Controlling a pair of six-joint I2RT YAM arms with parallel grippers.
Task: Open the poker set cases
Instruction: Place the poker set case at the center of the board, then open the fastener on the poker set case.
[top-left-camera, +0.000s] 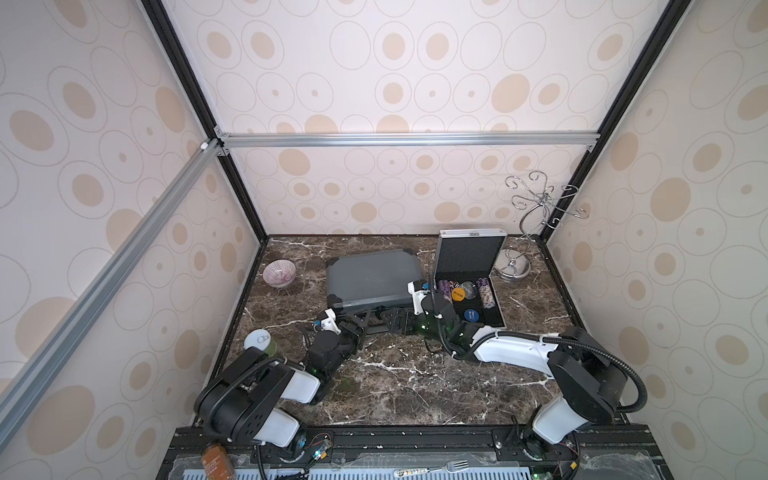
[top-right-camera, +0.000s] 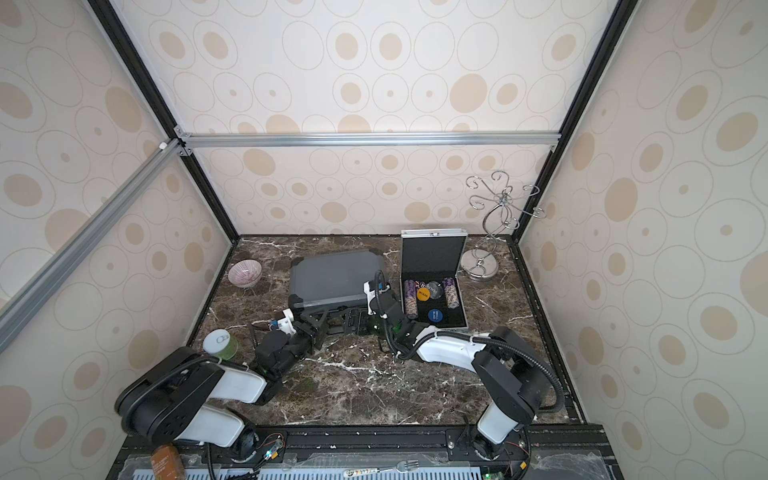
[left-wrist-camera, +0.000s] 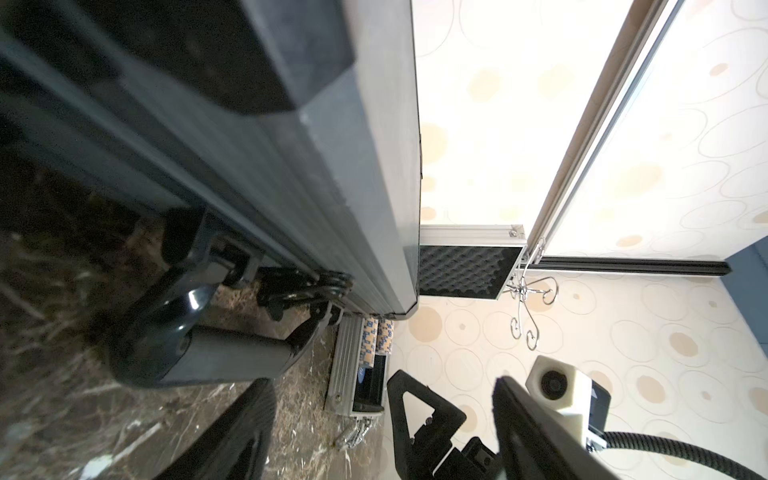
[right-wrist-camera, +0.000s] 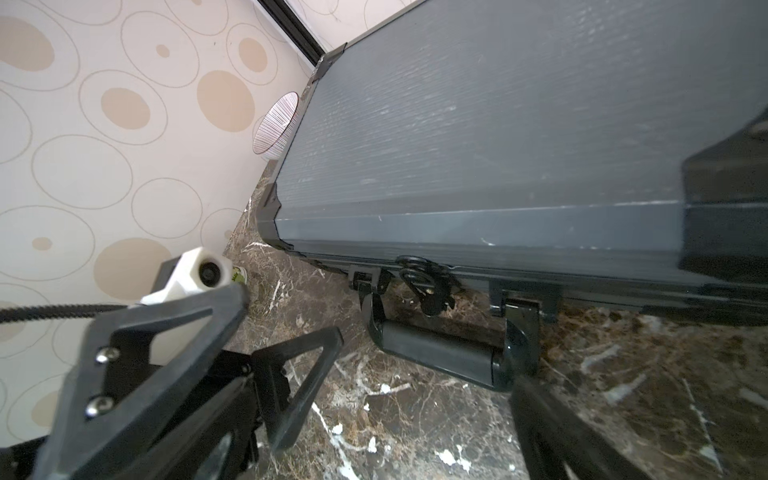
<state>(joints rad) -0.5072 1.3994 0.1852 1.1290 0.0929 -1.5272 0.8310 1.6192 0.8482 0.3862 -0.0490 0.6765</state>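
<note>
1. Poker set cases lie side by side on the marble table (top-left-camera: 399, 386): dark grey case (top-left-camera: 370, 276) on my left, silver case (top-left-camera: 465, 255) on my right.
2. Nearest me, my left gripper (top-left-camera: 360, 323) is spread apart and empty, just before the grey case's handle (right-wrist-camera: 440, 353).
3. My right gripper (top-left-camera: 395, 322), beside it, is also wide apart, holding nothing.
4. Behind them the dark grey case lies flat, lid down.
5. Silver case stands open, lid upright, chips (top-left-camera: 486, 293) inside.
6. Farthest back: a bowl (top-left-camera: 279, 273) left, a chrome stand (top-left-camera: 514, 269) right.
</note>
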